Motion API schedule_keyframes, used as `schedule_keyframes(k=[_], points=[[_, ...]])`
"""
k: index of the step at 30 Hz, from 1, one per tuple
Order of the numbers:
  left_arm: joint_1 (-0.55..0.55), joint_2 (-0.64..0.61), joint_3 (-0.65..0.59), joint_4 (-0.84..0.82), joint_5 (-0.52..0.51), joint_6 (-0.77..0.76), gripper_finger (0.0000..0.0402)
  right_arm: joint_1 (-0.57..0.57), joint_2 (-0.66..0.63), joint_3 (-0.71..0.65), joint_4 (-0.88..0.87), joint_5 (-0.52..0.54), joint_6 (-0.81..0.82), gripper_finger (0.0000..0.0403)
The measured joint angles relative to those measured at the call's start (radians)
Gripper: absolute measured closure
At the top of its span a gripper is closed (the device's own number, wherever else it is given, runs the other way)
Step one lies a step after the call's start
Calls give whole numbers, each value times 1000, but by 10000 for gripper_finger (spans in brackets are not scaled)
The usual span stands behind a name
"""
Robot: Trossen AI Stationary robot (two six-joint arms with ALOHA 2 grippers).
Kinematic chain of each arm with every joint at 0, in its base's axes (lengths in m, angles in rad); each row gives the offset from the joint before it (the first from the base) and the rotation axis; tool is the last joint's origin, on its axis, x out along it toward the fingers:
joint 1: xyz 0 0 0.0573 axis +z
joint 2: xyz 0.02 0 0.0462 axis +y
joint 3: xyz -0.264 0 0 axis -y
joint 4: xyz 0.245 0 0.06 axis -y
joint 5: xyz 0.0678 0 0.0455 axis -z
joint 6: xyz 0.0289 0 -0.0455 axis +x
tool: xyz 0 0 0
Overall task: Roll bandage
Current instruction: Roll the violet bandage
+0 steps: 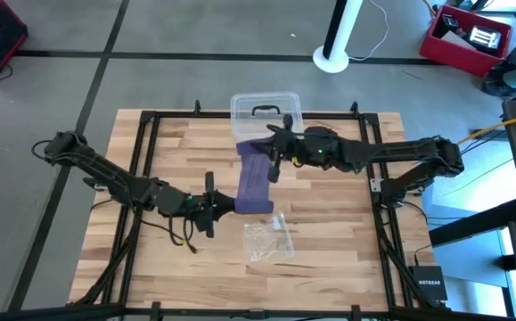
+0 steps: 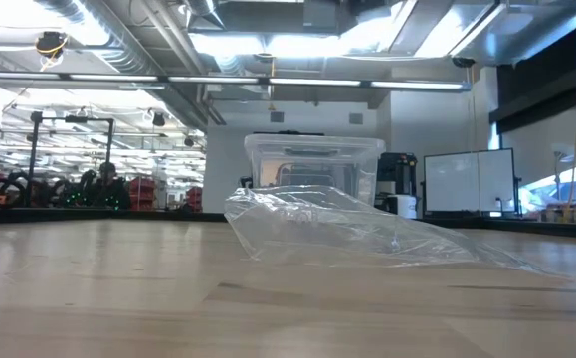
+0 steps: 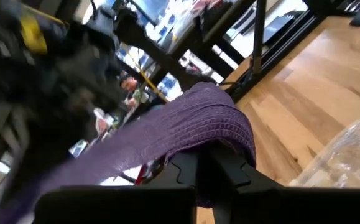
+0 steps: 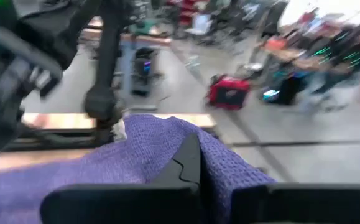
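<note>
High view shows the bandage (image 1: 254, 185) as a purple strip stretched between my two arms over the middle of the table (image 1: 347, 241), one end at the left tool (image 1: 225, 204) and the other at the right tool (image 1: 267, 153). It appears lifted off the wood, not lying flat. Both wrist views put purple cloth right at the fingers: the left tool is clamped together on the near end, the right tool clamped on the far end, with fabric draped over each.

A clear plastic bag (image 1: 269, 241) lies just beside the strip's near end, and a clear box (image 1: 266, 113) sits behind the right tool.

I judge the rolling has barely begun, since the strip looks full length with no roll formed. To do this well I would keep light tension, so the cloth neither sags nor twists, and turn one end over onto itself squarely so the edges stack. I would keep the left end clear of the bag; it could get swept into the roll. Pulling too hard risks the cloth slipping from one grip.
</note>
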State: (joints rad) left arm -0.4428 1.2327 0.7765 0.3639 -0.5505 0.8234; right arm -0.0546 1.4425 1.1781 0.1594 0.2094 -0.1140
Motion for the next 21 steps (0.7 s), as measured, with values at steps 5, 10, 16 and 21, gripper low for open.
schedule_keyframes(k=[5, 10, 16, 21], points=[[6, 0, -1, -10, 6, -28, 398, -27, 15, -81, 21, -98, 165, 383], [35, 0, -1, -25, 8, -132, 397, -25, 37, -121, -31, -81, 274, 305], [55, 2, -2, -92, 19, -334, 397, -24, 66, -127, -89, -137, 295, 187], [78, 11, -1, -192, 24, -558, 397, -25, 66, -127, -147, -191, 323, 118]])
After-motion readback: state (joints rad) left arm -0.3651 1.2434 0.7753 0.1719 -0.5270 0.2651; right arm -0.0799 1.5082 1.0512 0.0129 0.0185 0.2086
